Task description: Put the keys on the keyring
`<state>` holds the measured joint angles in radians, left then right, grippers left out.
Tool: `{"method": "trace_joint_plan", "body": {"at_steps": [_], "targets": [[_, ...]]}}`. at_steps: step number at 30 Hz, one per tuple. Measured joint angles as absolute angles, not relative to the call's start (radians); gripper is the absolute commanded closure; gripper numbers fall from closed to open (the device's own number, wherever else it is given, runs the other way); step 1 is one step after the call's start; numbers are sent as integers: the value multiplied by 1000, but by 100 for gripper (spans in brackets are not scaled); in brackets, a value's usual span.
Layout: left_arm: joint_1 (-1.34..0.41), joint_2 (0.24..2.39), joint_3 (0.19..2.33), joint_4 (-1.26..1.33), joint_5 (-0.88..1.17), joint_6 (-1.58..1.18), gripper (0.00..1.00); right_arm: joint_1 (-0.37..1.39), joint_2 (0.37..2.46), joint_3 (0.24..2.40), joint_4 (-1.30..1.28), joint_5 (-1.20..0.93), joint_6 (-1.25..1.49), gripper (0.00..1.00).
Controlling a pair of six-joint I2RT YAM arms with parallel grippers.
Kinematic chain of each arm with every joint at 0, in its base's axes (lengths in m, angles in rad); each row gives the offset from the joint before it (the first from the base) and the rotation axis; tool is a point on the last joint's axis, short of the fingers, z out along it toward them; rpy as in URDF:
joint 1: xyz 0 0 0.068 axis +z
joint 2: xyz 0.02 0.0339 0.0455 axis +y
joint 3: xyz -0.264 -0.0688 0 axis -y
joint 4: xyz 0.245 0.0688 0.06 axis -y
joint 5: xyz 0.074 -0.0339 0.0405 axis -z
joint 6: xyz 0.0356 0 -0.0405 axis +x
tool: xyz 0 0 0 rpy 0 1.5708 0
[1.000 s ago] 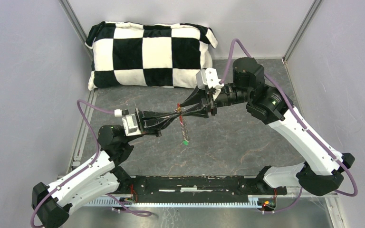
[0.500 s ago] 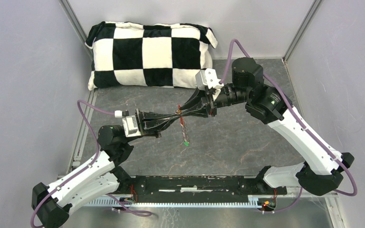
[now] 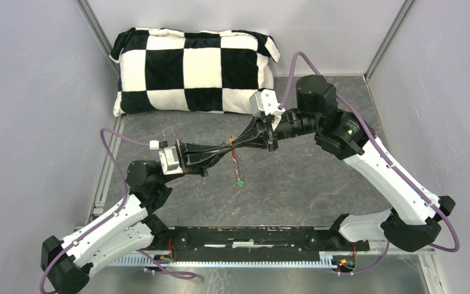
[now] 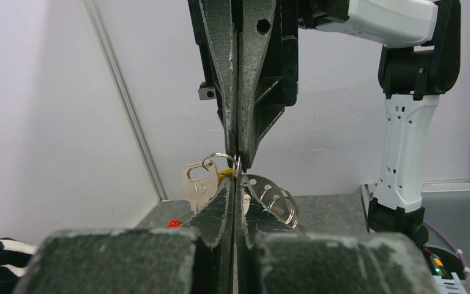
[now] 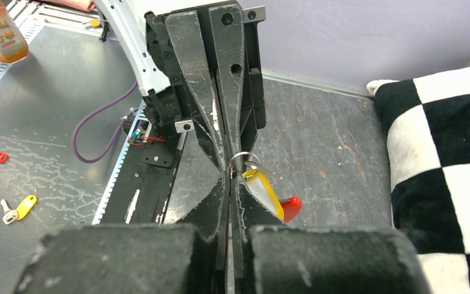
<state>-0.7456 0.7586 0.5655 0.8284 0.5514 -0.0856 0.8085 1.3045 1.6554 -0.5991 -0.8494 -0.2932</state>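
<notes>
Pale lilac-grey walls point(image 3: 30, 122) close in the bench point(image 3: 318, 190) on three sides, with slim aluminium posts point(image 3: 95, 27) rising at the back corners. The bench top is dark, mottled grey, like slate. A black-and-white checkered pillow point(image 3: 196, 61) lies along the back wall. The light is soft and even.

Pillow point(image 3: 193, 61): set at the table's point(image 3: 318, 184) back.
Keyring point(image 3: 237, 164): held mid-table between left gripper point(image 3: 226, 148) and right gripper point(image 3: 234, 144).
</notes>
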Motion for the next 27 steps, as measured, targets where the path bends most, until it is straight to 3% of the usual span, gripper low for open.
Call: {"method": "trace_joint_plan", "body": {"at_steps": [2,7,17,19,27], "targets": [[-746,759,566,820,546,-76,80,810,1304,1655,-606,-835,-293,100],[-746,762,566,775,542,-29,55,810,1310,1661,-653,-797,-296,100],[-746,593,566,397,634,407,52,810,1318,1665,-739,-740,-300,100],[-746,565,566,329,635,520,47,810,1318,1664,-745,-741,-300,100],[-746,674,604,244,628,721,43,810,1318,1634,-758,-792,-297,100]]}}
